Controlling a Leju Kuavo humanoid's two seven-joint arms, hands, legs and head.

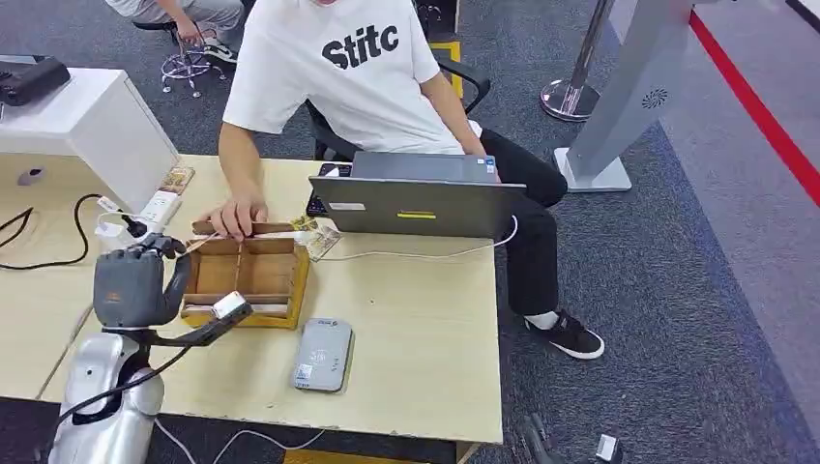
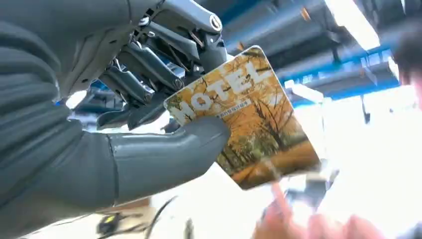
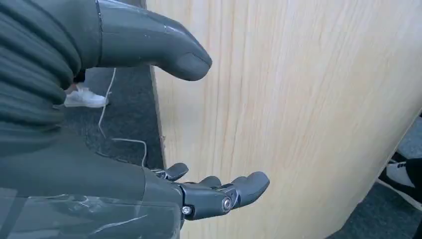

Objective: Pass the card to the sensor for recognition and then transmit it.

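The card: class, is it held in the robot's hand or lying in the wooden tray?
Held: the left hand pinches the card between thumb and fingers.

The table (image 1: 416, 319) is pale wood-grain, matt and smooth; on it, the tray (image 1: 247, 280) is darker wood; beside the tray, the sensor (image 1: 323, 355) looks like grey matt plastic; the card (image 2: 249, 119) is glossy and printed; the left hand (image 2: 124, 124) gripping it is matt grey, its cover ribbed; the carpet (image 1: 677, 290) looks rough.
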